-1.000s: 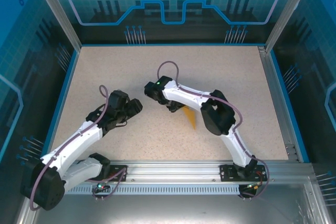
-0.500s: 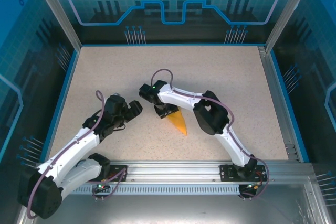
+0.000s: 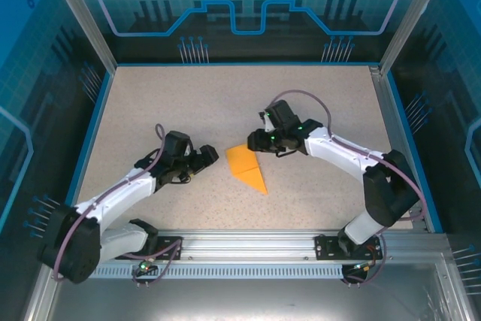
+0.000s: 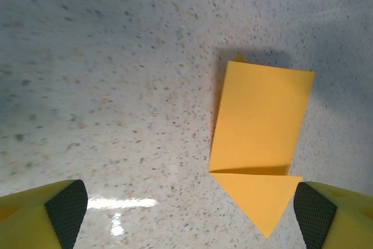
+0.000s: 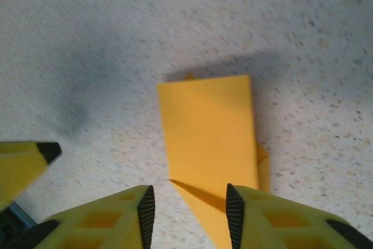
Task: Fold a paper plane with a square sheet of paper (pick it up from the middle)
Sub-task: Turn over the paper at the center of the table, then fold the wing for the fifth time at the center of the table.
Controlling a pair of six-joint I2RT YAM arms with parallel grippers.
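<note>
Lying flat on the table (image 3: 316, 95), the paper plane (image 3: 246, 169) is sitting partly folded between the two grippers. The left gripper (image 4: 189, 217) is hovering beside it, fingers spread wide; the right gripper (image 5: 189, 205) is hanging just over it, fingers parted, pinching nothing. Pinning one side while creasing the other is looking wisest.

The folded paper (image 3: 246, 168) lies flat on the table (image 3: 188, 103), near the middle and a bit toward the near edge. The left claw (image 3: 213, 160) is just to its left. The right claw (image 3: 254, 142) is just behind it, on the far right side. The paper sits between the two claws.
</note>
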